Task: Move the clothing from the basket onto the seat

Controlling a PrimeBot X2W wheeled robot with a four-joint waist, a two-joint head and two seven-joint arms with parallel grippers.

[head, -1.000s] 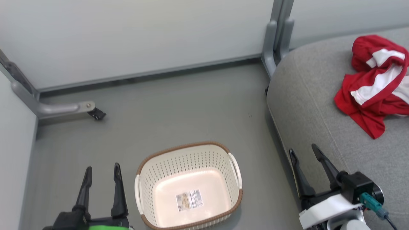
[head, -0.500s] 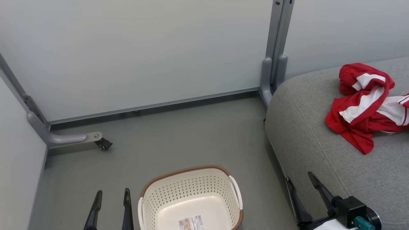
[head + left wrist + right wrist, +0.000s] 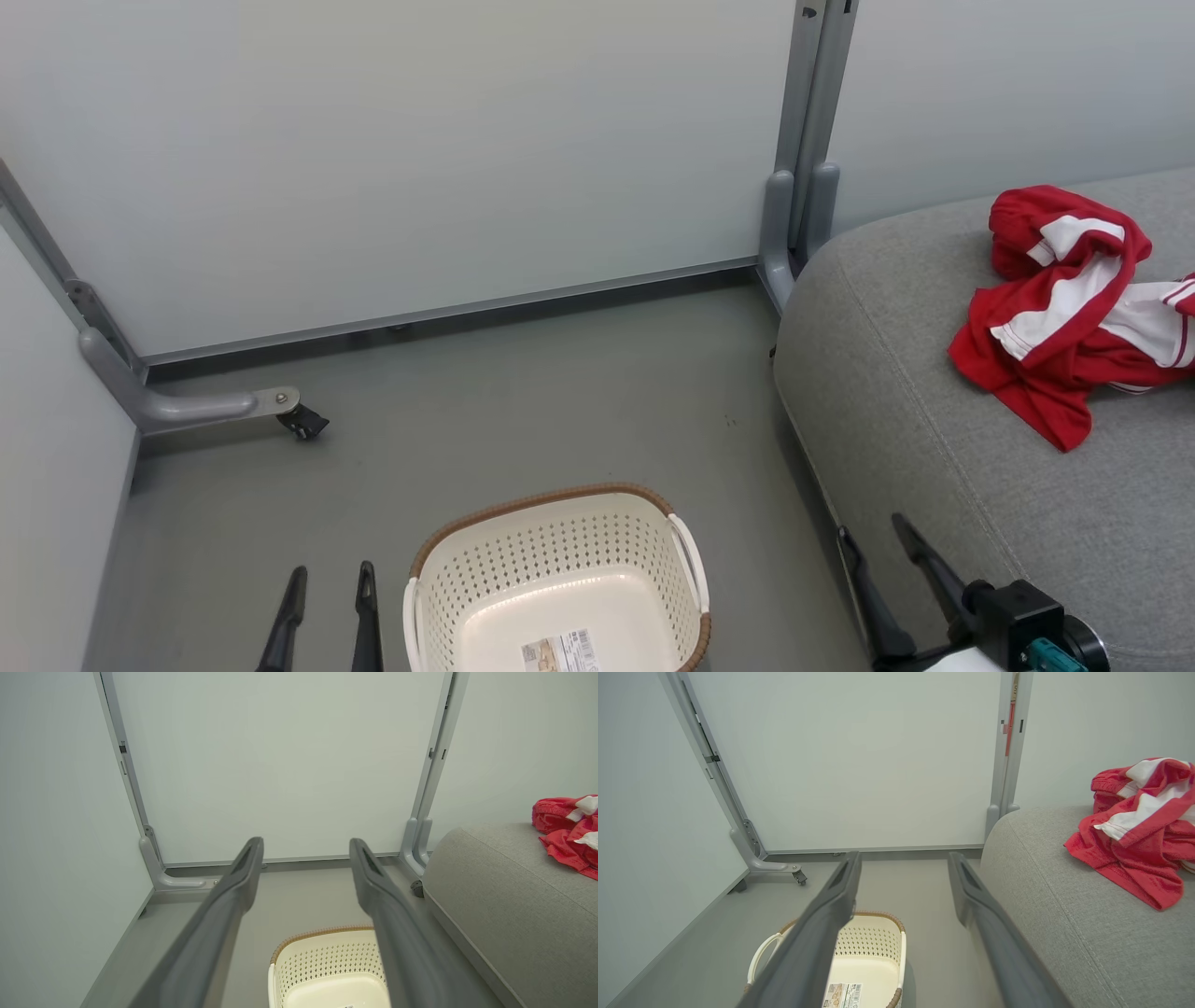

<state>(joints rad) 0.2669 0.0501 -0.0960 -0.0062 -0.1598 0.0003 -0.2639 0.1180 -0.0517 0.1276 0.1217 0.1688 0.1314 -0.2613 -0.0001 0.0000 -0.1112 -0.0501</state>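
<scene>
The red clothing [image 3: 1074, 308] with white panels lies crumpled on the grey seat [image 3: 934, 420] at the right; it also shows as clothing [image 3: 1139, 830] on the seat [image 3: 1064, 914], and as clothing [image 3: 567, 830] on the seat [image 3: 504, 905]. The cream basket [image 3: 560, 583] with brown rim stands on the floor with only a barcode label inside. It appears as the basket [image 3: 873, 961] and the basket [image 3: 327, 970] in the wrist views. My left gripper [image 3: 331, 579] is open left of the basket. My right gripper [image 3: 873, 532] is open beside the seat's front edge, holding nothing.
Pale partition panels [image 3: 420, 159] stand behind. A grey post [image 3: 808, 140] meets the seat's corner. A metal foot with a black castor [image 3: 303, 422] rests on the grey floor [image 3: 523, 411] at the left.
The head camera has tilted up, so the basket and both grippers sit lower in the picture. The clothing has stayed on the seat. Both grippers remain open.
</scene>
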